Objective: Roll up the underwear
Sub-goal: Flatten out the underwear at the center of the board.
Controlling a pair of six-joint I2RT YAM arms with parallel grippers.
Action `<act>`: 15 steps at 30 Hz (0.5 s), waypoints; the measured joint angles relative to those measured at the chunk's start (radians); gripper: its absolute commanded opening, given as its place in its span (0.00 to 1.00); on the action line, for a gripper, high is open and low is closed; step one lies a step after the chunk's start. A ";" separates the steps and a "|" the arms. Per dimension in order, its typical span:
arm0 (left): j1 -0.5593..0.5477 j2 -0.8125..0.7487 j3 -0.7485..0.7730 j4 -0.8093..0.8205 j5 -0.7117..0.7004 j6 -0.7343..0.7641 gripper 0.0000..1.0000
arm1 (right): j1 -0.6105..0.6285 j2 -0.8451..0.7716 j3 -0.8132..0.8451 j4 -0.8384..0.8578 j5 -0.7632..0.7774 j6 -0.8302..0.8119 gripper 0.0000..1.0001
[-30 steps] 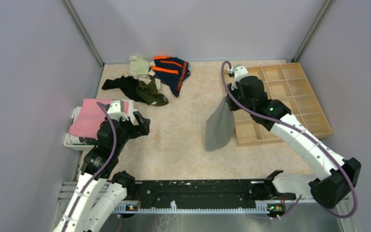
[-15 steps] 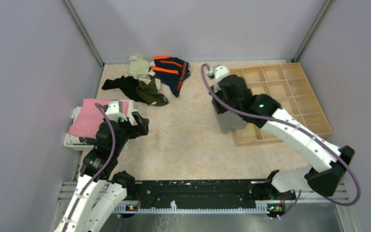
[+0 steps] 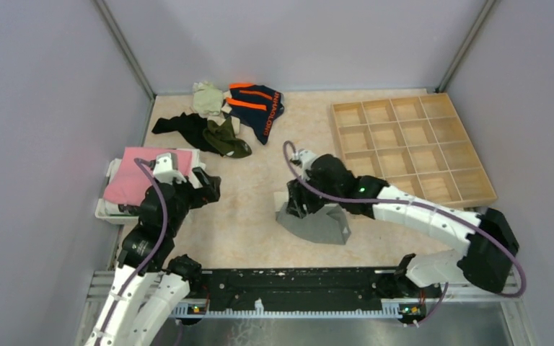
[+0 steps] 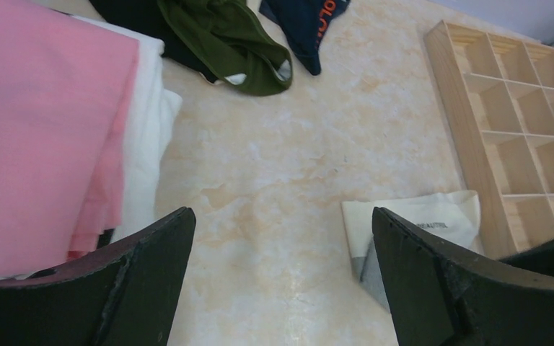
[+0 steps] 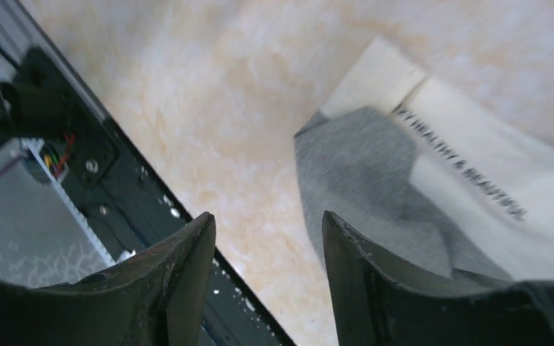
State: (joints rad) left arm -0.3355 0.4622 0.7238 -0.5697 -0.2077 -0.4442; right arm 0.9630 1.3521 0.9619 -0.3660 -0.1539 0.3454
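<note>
Soft, matt knitted cloth in the grey underwear (image 3: 317, 225) at 6 o'clock, with smoother white waistband (image 5: 476, 180). Bare pale wood, matt, for the tray (image 3: 335, 133) at 2 o'clock. Smooth, faintly glossy marbled tabletop (image 3: 260, 209). Matt black plastic on the left gripper (image 4: 281, 213).

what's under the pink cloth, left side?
A white cloth lies under the pink cloth, showing along its edge. Whatever lies further beneath is covered.

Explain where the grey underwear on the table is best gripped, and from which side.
Probably the white lettered waistband, from straight above: the grey fabric underwear lies low on the beige table, and that band is its exposed straight edge.
</note>
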 measured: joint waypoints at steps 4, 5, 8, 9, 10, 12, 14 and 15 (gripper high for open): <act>0.000 0.045 -0.022 0.028 0.098 -0.039 0.94 | -0.121 -0.165 -0.033 0.023 0.062 0.004 0.61; 0.000 0.063 -0.030 0.037 0.130 -0.052 0.94 | -0.143 -0.196 -0.047 0.021 0.085 0.007 0.61; -0.006 0.101 -0.061 0.063 0.195 -0.080 0.93 | -0.213 -0.256 -0.105 0.022 0.133 0.032 0.61; -0.011 0.108 -0.078 0.075 0.209 -0.088 0.93 | -0.228 -0.259 -0.126 0.022 0.140 0.044 0.61; -0.016 0.113 -0.090 0.082 0.219 -0.095 0.93 | -0.240 -0.256 -0.151 0.020 0.147 0.059 0.61; -0.034 0.127 -0.113 0.096 0.233 -0.110 0.93 | -0.246 -0.236 -0.184 0.016 0.151 0.078 0.60; -0.054 0.139 -0.127 0.113 0.244 -0.123 0.93 | -0.246 -0.191 -0.201 0.021 0.144 0.093 0.59; -0.065 0.144 -0.135 0.122 0.246 -0.131 0.93 | -0.246 -0.166 -0.202 0.024 0.141 0.098 0.58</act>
State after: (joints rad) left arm -0.4004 0.6064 0.5892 -0.4473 0.0383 -0.5751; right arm 0.7170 1.1858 0.7597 -0.3420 -0.0132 0.4431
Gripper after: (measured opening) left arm 0.932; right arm 0.602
